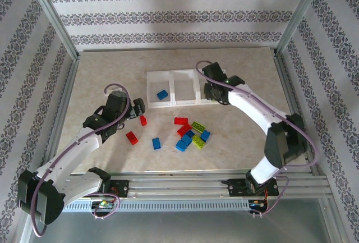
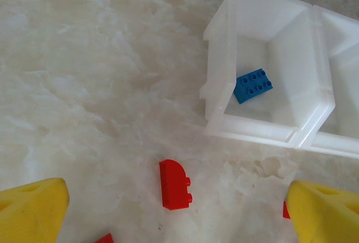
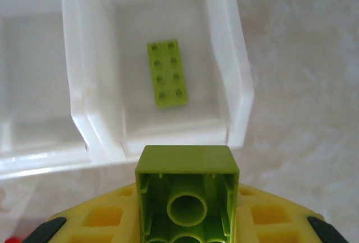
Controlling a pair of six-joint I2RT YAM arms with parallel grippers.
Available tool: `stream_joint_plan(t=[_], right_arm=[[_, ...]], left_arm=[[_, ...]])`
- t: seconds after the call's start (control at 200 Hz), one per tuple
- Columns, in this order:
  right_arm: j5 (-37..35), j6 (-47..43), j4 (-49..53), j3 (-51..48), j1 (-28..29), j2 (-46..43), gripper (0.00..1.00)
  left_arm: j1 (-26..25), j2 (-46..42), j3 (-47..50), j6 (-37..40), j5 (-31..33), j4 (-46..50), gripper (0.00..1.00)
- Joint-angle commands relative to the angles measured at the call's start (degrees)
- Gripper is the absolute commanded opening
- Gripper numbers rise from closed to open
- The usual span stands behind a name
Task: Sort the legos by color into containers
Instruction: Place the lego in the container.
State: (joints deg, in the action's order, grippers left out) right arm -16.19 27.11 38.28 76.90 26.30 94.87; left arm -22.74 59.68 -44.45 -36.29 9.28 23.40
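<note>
No legible text or markings

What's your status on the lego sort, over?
Left gripper open over red brick. Right gripper shut on lime brick, at right bin. Nothing blocking.

The lime brick (image 3: 188, 189) in the right claw (image 3: 188, 223) runs off the bottom edge — one red brick (image 2: 105, 238) likewise, another (image 2: 285, 210) half behind a yellow finger (image 2: 325, 215).
</note>
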Motion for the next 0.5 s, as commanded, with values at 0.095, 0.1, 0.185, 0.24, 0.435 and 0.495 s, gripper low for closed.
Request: stream_joint_plan(t=[0.095, 0.1, 0.185, 0.24, 0.435, 0.495], right_arm=[[-0.47, -6.81, 0.9, 8.64, -3.8, 9.87, 0.24], [-0.27, -6.86, 0.91, 8.81, -3.93, 10.01, 0.24], [2.91, -7.08, 0.4, 11.16, -5.65, 12.86, 0.26], [4.56, -7.16, -0.04, 12.2, -6.49, 14.54, 0.27], [7.57, -7.51, -0.05, 15.1, -7.5, 19.58, 0.3], [7.83, -7.51, -0.12, 15.38, -7.5, 20.44, 0.32]], left_arm=[[1.02, -1.85, 1.92, -1.88, -1.47, 2.69, 1.0], [0.98, -1.85, 1.96, -1.91, -1.55, 2.7, 1.0], [1.0, -2.4, 2.56, -2.53, -2.21, 2.95, 1.0], [1.07, -2.61, 3.06, -2.88, -2.63, 3.01, 1.0], [1.07, -3.85, 3.88, -2.92, -3.77, 3.08, 1.0], [1.12, -3.85, 3.8, -2.8, -4.05, 3.47, 1.0]])
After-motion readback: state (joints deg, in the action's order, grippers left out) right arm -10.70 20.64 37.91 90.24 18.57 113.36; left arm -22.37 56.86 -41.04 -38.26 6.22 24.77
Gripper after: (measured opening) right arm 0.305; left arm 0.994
